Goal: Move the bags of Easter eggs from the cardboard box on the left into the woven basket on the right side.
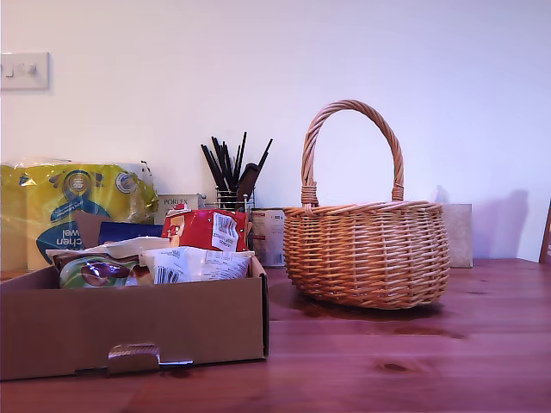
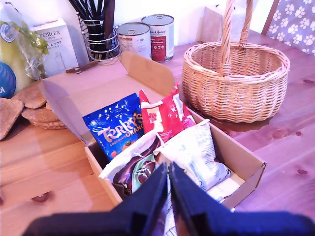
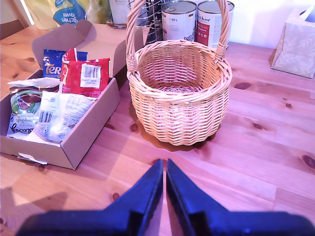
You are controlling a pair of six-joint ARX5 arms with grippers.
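So the cardboard box (image 1: 129,323) sits at the lower left of the exterior view on the wooden bench (image 1: 413,361), and all the egg bags are in it. The red bag (image 1: 205,229) is propped up at the back, the blue Terry's bag (image 2: 115,127) is next to it, and a white bag (image 2: 194,150) plus a green and brown one (image 3: 24,105) lie toward the front. The woven basket (image 1: 366,254) stands just beside the box, middle of the exterior view, empty inside going by my second wrist view.

My first gripper (image 2: 169,179) hangs right over the front of the box, fingers pressed closed with nothing between them. My second gripper (image 3: 164,172) hovers over bare bench in front of the basket, fingers closed and empty too.

Behind it all: a yellow kitchen towel pack (image 1: 77,206), a wire pot of black utensils (image 1: 231,185), and two tins (image 2: 147,37).
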